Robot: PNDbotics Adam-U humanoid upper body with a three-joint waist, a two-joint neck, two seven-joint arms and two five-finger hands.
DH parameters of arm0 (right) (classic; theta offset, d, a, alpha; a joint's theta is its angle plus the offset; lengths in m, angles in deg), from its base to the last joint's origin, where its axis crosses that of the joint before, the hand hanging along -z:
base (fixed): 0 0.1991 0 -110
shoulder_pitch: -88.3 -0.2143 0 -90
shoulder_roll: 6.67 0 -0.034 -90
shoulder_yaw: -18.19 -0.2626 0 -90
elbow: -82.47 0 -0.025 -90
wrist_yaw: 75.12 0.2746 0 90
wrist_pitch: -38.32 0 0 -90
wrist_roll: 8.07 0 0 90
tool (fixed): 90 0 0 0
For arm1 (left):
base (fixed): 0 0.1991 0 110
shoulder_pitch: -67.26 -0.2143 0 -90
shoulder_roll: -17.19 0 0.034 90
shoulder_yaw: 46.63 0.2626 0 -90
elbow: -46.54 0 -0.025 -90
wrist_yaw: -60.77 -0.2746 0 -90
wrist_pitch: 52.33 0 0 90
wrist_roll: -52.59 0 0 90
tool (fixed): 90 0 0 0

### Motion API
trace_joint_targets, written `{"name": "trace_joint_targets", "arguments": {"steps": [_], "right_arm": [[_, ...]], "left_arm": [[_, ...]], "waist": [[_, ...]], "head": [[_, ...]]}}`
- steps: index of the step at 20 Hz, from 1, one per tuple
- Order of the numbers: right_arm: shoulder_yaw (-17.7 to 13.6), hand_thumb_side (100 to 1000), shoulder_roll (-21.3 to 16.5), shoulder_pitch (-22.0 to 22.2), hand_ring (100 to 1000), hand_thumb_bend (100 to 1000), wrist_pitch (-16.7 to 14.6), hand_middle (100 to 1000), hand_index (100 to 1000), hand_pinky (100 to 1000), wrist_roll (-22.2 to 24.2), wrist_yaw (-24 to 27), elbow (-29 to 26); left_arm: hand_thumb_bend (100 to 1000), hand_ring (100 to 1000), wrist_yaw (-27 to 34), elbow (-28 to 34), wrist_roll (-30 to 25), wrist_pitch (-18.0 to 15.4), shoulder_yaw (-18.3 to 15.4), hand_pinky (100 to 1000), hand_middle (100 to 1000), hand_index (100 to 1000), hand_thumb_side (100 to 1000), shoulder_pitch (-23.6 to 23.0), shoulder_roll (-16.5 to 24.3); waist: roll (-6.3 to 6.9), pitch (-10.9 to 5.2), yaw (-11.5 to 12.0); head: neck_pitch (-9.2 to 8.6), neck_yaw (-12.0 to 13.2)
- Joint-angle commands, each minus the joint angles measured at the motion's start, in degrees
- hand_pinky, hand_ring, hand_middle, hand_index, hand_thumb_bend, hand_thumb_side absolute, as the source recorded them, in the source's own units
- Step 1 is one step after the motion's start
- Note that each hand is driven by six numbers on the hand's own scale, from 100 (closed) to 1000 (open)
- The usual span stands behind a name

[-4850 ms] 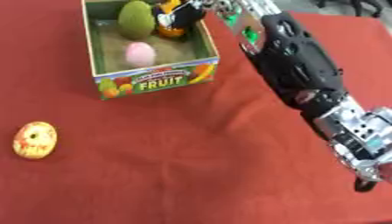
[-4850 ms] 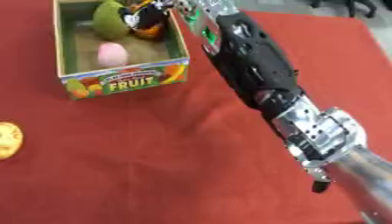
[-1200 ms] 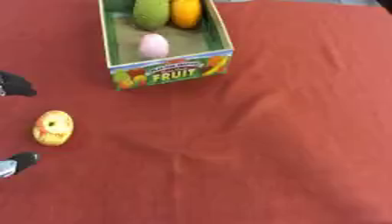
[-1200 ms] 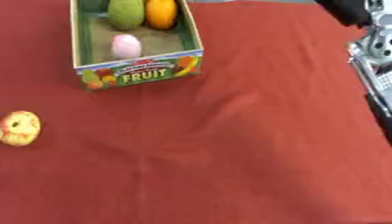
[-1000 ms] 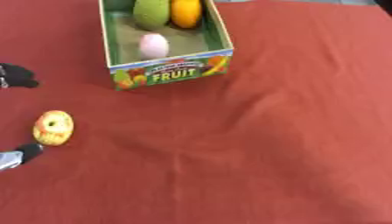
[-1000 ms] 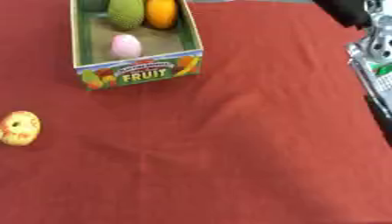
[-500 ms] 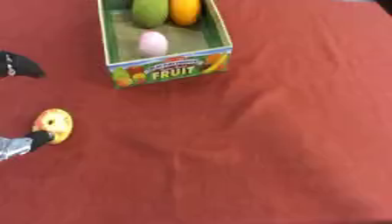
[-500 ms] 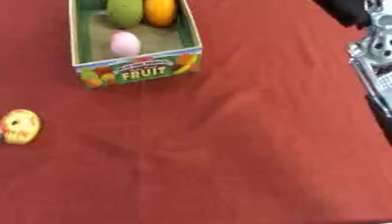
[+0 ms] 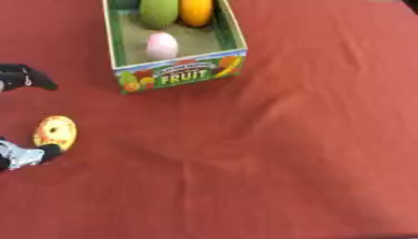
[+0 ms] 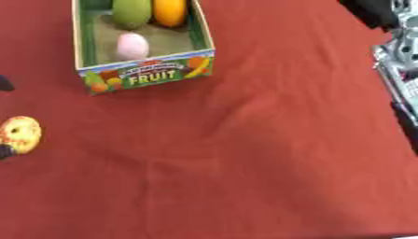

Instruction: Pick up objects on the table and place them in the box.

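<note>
Fingers of the robot's left hand (image 9: 23, 155) show only as two black tips at the left edge of the left eye view. One tip (image 9: 32, 77) points right, level with the front of the box. The other, lower one touches the bottom edge of a yellow apple (image 9: 55, 132) with red markings. The two tips stand well apart, one above the apple and one below it, so the hand looks spread around it rather than closed on it. The apple lies on the red tablecloth (image 9: 286, 154), near the left edge and in front of the box to its left.

The box (image 9: 179, 75) stands at the top, left of centre. Its front panel shows printed fruit and the word FRUIT, and its inside is green. Inside lie a pink egg-shaped thing (image 9: 162, 44) near the front, a green fruit (image 9: 158, 10) at the back and an orange fruit (image 9: 197, 9) just beside it on the right.

From the right eye view, the same box, apple and cloth appear shifted leftward. Only small dark tips of the left hand show at the left edge. Along the right edge runs the right arm (image 10: 398, 51), black and silver. Its hand lies outside both pictures, so nothing can be said of those fingers.
</note>
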Motion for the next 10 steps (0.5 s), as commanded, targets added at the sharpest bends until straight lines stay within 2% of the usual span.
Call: {"name": "trace_joint_targets", "arguments": {"steps": [1, 6, 10], "right_arm": [[-0.4, 602, -1.1, -0.7, 778, 100, 0.0, 647, 830, 863, 0.1, 0.5, -0.9], [-0.3, 600, -0.9, -0.9, 780, 100, 0.1, 646, 830, 865, 0.4, 0.8, -0.9], [-0.3, 600, -0.8, -1.0, 781, 100, 0.3, 645, 831, 866, 0.5, 1.0, -0.9]], "left_arm": [[525, 924, -1.8, -2.1, -1.1, -0.3, -0.3, 865, 841, 889, 454, 1.4, 0.2], [451, 915, -2.9, -5.5, -1.0, -0.3, -0.3, 853, 830, 882, 456, 2.2, -1.1], [451, 906, -3.4, -7.3, -1.4, -0.3, 0.1, 843, 797, 877, 467, 2.9, -2.0]], "waist": [[1.1, -1.94, -0.2], [1.13, -1.92, -0.2], [1.09, -1.93, -0.3]], "head": [[0.61, 0.3], [0.67, 0.4], [0.81, 0.6]]}}
